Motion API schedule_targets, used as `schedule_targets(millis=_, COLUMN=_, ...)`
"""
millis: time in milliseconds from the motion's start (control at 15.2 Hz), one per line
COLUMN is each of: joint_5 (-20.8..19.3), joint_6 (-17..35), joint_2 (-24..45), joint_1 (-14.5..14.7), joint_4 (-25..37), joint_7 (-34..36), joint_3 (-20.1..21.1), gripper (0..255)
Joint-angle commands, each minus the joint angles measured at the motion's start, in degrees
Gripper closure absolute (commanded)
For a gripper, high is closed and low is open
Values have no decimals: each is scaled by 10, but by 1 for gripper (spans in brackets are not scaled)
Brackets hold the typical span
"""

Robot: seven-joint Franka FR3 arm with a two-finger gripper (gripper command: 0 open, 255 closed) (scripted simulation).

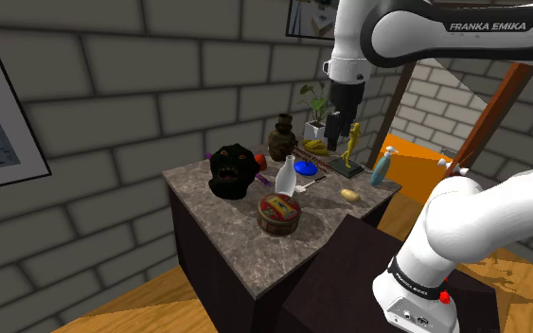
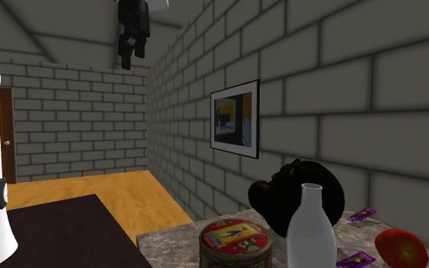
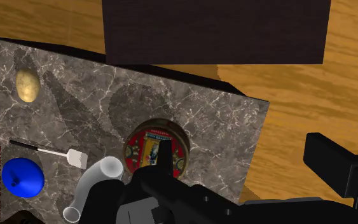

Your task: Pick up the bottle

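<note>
Arm: a white arm (image 1: 463, 236) is seen rising at the shoulder view's lower right and bending over the table from above.
Stand: a dark box (image 1: 349, 274) is set just beside the near edge of the table.
Table: a dark cabinet with a grey marble top (image 1: 222, 222) is placed against a grey brick wall.
Gripper: the black gripper (image 1: 338, 131) is held high over the near end of the table, pointing down and well apart from everything on it. In the second exterior view (image 2: 130, 55) and the wrist view (image 3: 242, 149) its fingers are seen spread apart, with nothing clasped between them.
Black head: a black head-shaped object (image 1: 231, 172) is placed at the shoulder view's left of the marble top, near the wall.
Bottle: a white bottle (image 1: 286, 177) is stood upright on the marble top, just to the shoulder view's right of the black head and just beyond the tin. In the second exterior view (image 2: 310, 228) it is seen in front of the black head; in the wrist view (image 3: 101, 181) its open mouth is seen beside the tin.
Tin: a round tin (image 1: 278, 213) with a red and yellow printed lid is set near the table's near edge.
Blue dish: a small blue dish (image 1: 305, 167) is laid just beyond the bottle.
Potato: a yellowish potato (image 1: 349, 195) is laid towards the shoulder view's right, apart from the tin.
</note>
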Motion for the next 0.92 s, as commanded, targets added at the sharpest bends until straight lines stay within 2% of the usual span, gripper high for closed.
schedule_targets(millis=0, joint_5=0, joint_6=0, joint_2=0, joint_1=0, joint_4=0, joint_7=0, joint_3=0, gripper=0)
schedule_targets(millis=462, joint_5=-35, joint_6=116, joint_2=90, joint_1=-28, joint_4=-15, joint_7=-57, joint_3=-60, gripper=0)
schedule_targets(millis=858, joint_5=-49, joint_6=209, joint_2=192, joint_1=-47, joint_4=4, joint_7=-105, joint_3=-108, gripper=0)
